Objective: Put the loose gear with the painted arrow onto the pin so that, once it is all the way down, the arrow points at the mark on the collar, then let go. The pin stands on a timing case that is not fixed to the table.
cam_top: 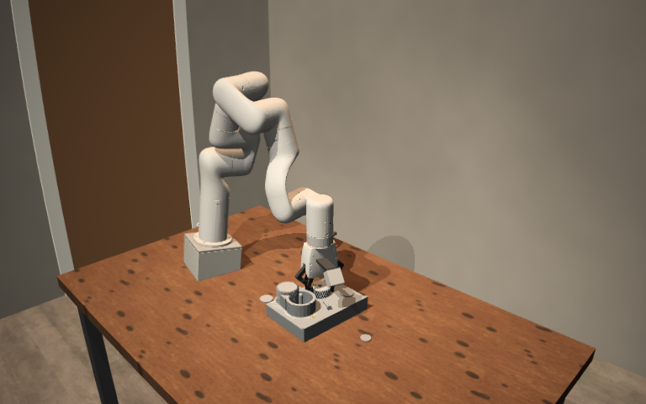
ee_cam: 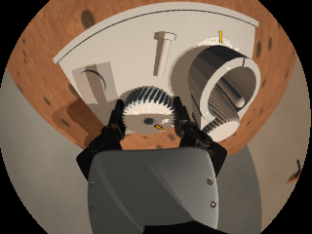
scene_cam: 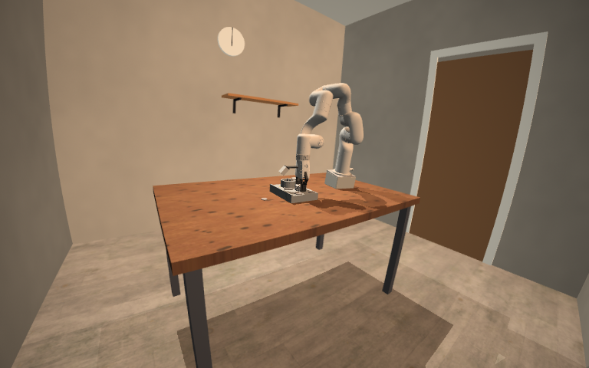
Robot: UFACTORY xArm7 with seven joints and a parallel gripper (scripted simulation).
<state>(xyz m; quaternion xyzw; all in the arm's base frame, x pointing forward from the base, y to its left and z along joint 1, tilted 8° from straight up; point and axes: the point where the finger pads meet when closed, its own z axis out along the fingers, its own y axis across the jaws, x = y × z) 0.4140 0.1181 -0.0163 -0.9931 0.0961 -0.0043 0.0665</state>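
Two black fingers of the tool (ee_cam: 150, 119) pinch the toothed gear (ee_cam: 148, 105) btwn them, on the timing case (cam_top: 328, 320) just right of the collar (cam_top: 300, 303).

Wooden table (scene_cam: 243, 225), dark-spotted top, dark metal legs; two small pale discs lie on it, one (cam_top: 266, 298) just beside the grey block, one (cam_top: 365, 337) nearer the front edge. Round clock (scene_cam: 231, 41) and wall shelf (scene_cam: 259, 99) on the tan wall. Brown door (scene_cam: 471, 147) in a pale frame; dull rug (scene_cam: 321, 317) on the floor under the table.
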